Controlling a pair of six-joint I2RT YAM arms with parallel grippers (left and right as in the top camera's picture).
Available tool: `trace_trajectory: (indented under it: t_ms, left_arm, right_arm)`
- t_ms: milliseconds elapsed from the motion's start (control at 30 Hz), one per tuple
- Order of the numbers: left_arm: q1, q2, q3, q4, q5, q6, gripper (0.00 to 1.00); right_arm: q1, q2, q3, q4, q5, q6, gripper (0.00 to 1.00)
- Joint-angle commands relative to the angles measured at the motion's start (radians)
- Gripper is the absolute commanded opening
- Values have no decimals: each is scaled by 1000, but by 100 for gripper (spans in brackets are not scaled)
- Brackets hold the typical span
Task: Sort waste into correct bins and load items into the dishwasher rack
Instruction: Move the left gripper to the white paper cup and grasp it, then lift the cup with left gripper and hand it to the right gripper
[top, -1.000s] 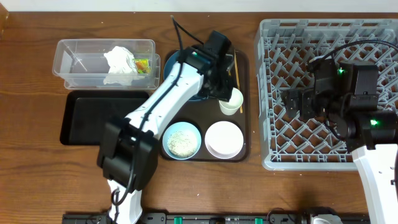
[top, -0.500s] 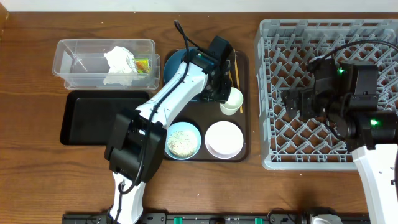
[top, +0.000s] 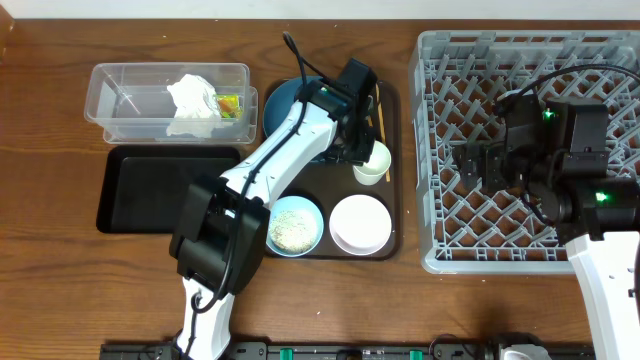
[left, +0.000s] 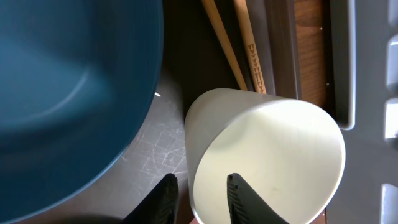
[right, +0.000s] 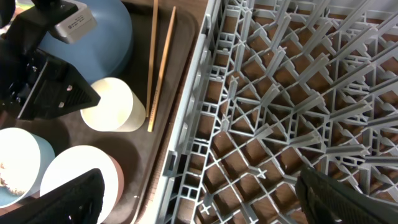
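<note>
white on brown: the small white cup stands mouth up at the 3 o'clock edge of the brown serving tray, and the left gripper is right on it. one finger is outside the wall and the other is down inside the mouth. it's a narrow straddle, though i cannot tell whether the pads actually press the wall. the thin wooden chopsticks lie just beside the cup toward 1 o'clock, along the tray's right rim. the dark blue plate fills 11 o'clock, partly under the arm. at 7 o'clock the light blue bowl carries whitish rice scraps, and the white bowl sits beside it at 5 o'clock. over at the table's 3 o'clock the right gripper hangs above the grey dishwasher rack, fingers spread wide. at 10 o'clock the clear tub holds the crumpled tissue and the yellow-green wrapper, with the black tray just beside it at 9 o'clock.
</note>
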Motion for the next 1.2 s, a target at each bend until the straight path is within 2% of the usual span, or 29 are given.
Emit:
trace_trajectory:
  t_ms: [0,233,333,667,833,900,1000,1167]
  left_arm:
    - [-2,7,-19,2,-20,-1,25]
    - [-3,7,-37,36,-20,-1,19]
    - [-3,7,-50,51,-17,-1,6]
    - [72,-48,-40,50,140,30,6]
    - [205,-125,-40,43,372,43,6]
    - [266,-151,-40,43,500,56,6]
    - [359,-177,-40,43,732,99,6]
    - [455,-180,-41,42,1045,158,6]
  right_arm:
    - [5,2,19,-2,-9,12,96]
    - [5,2,19,-2,-9,12,96]
    - [5,2,19,-2,-9,12,96]
    - [5,2,19,9,-33,31,96]
    - [5,2,19,37,-140,31,95]
    - [5,6,19,64,-226,31,95]
    - [5,28,19,130,-394,31,87]
    - [6,105,18,271,-668,31,86]
